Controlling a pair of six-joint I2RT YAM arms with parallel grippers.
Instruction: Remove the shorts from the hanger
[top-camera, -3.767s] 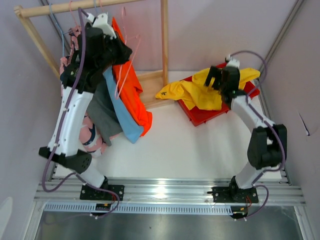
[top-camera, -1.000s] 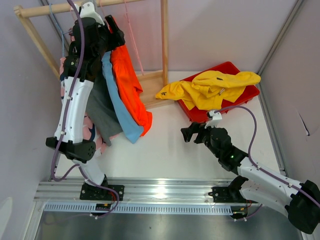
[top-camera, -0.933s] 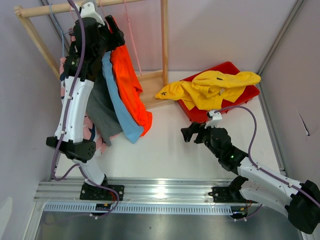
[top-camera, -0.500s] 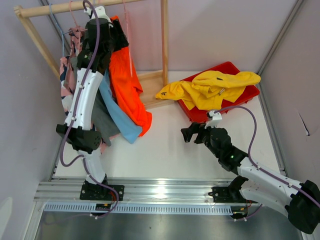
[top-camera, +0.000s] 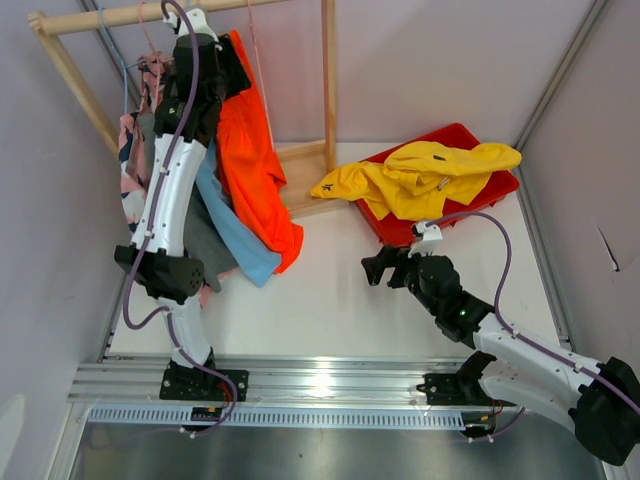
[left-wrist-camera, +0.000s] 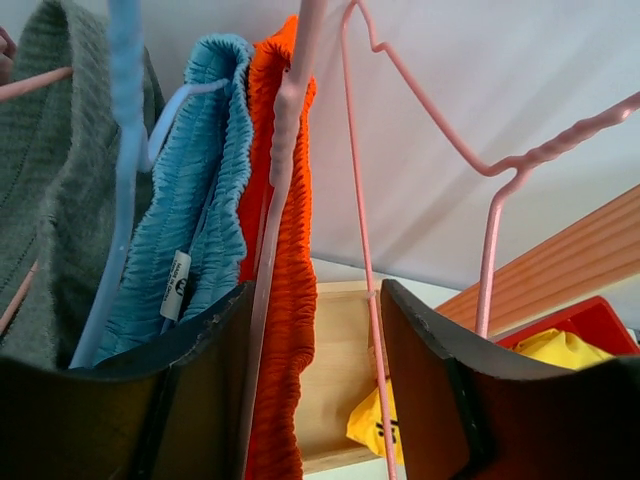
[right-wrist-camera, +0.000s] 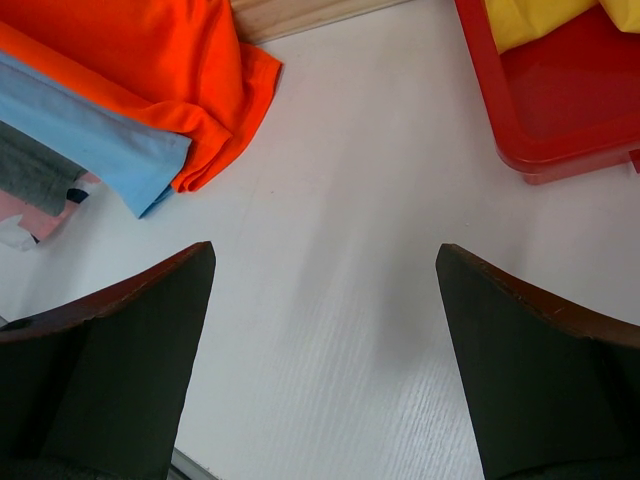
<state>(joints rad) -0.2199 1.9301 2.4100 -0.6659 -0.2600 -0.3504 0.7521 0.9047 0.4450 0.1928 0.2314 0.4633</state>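
The orange shorts (top-camera: 255, 160) hang by their elastic waistband (left-wrist-camera: 285, 250) on a pink hanger (left-wrist-camera: 290, 100) at the wooden rack's rail (top-camera: 120, 15). My left gripper (top-camera: 225, 60) is raised to that rail. In the left wrist view the left gripper (left-wrist-camera: 315, 290) is open, and the orange waistband, the hanger's bar and a thin pink hanger wire (left-wrist-camera: 360, 200) stand between its jaws. The left finger lies against the bar, while the right finger is apart from the wire. My right gripper (top-camera: 378, 268) hangs open over bare table (right-wrist-camera: 325, 250), holding nothing.
Blue shorts (left-wrist-camera: 200, 200) and a grey garment (left-wrist-camera: 50, 150) hang left of the orange pair. Their hems drape onto the table (top-camera: 235, 230). A red bin (top-camera: 400, 235) at the right holds a yellow garment (top-camera: 420, 175). The rack's wooden post (top-camera: 327, 70) stands between them.
The left arm swung right along the rail, pushing the hanging clothes aside, and its jaws have opened around the orange waistband and hanger. The right arm has moved back from the red bin.
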